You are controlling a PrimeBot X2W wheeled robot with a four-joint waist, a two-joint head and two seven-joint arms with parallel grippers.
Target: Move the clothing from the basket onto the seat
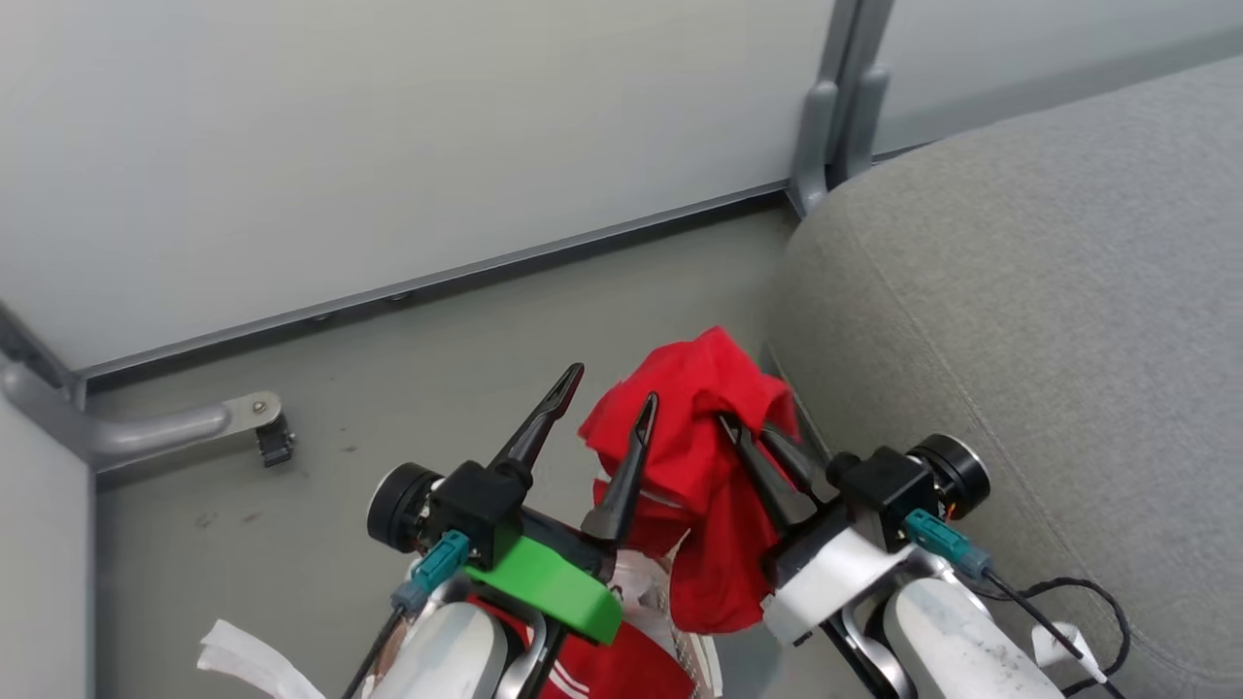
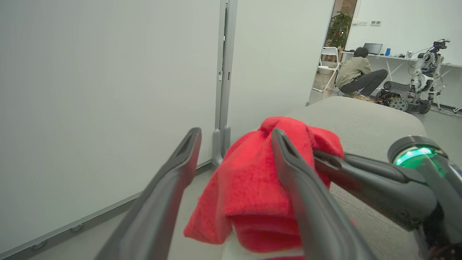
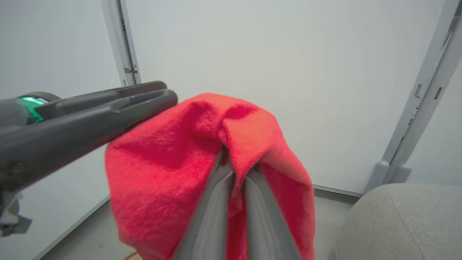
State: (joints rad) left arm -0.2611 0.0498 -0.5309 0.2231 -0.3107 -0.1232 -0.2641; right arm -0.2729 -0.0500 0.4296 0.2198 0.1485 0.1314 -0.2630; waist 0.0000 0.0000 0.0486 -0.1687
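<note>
Red clothing [image 1: 699, 456] bunched at centre frame of the head view, hanging above the floor [image 1: 388, 388], just left of the grey seat [image 1: 1020, 291]. Pinched between the closed fingers of the right pincer [image 1: 746, 427], draped over their tips. Left pincer [image 1: 612, 383] spread wide, holding nothing, one finger crossing in front of the fabric's left side.

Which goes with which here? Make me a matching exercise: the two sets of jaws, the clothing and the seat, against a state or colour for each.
Things:
1. left jaws
2. right jaws
3. clothing
4. seat

States:
A. grey, on the robot's right
B. shut on fabric
C. red, hanging in the air
D. spread open

Pairs: 1-D, 2-B, 3-C, 4-A
</note>
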